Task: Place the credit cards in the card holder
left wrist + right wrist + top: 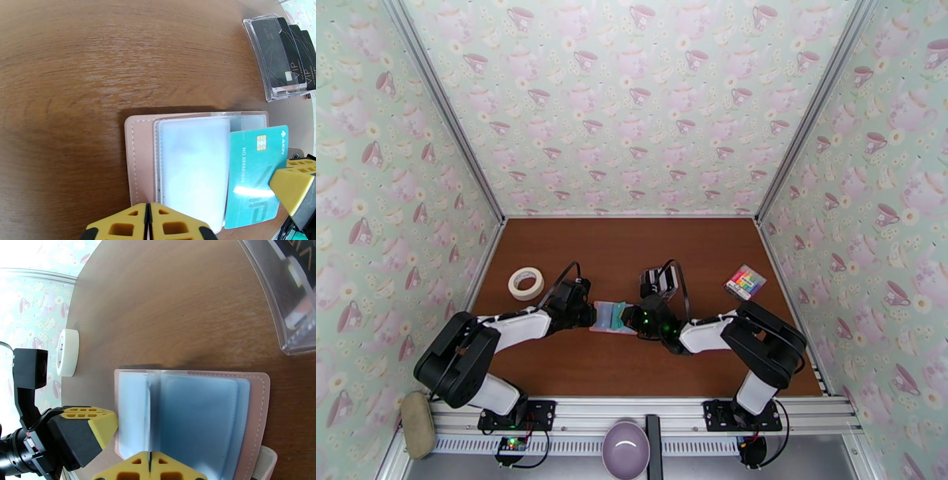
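Top camera looks down from behind; opposed wrist cameras closely share the card holder (138, 158)

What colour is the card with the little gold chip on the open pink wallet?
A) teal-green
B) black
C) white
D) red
A: the card lying on the open card holder is teal-green with a gold chip. The black cards stand apart in the clear stand.
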Controlling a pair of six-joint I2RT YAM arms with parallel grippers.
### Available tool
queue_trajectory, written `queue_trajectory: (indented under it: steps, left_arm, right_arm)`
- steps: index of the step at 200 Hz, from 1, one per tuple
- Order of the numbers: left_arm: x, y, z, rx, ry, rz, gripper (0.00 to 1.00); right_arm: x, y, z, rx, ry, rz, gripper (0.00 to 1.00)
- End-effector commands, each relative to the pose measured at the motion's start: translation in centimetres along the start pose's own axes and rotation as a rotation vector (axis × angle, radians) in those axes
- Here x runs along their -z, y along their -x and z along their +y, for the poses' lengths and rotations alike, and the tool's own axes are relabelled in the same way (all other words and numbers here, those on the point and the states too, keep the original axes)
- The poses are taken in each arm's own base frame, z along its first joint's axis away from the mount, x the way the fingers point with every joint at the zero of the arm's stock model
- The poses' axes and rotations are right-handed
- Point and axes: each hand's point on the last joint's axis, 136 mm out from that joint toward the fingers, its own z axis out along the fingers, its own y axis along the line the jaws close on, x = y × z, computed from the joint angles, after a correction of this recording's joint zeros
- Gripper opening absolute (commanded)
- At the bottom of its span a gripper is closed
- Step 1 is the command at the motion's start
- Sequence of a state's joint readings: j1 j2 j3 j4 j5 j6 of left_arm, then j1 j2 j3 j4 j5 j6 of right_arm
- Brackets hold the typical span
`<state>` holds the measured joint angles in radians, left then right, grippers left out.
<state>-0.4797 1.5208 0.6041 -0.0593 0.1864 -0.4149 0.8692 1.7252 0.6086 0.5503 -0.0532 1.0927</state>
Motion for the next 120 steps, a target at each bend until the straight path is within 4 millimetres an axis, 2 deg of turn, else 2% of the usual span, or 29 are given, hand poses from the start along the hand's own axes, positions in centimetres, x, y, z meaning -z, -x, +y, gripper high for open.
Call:
queue_trajectory:
  steps: [1, 120]
  left_arm:
    - [-0.5, -1.3, 0.8, 0.009, 0.034, 0.053, 0.1]
    - [-0.7, -1.3, 0.9, 0.022, 0.027, 0.058, 0.1]
  right_arm:
    - [-0.2, -0.1, -0.1, -0.017, 0.016, -0.001, 0.01]
    - [-0.8, -0.5, -1.4, -0.061, 0.058, -0.02, 0.01]
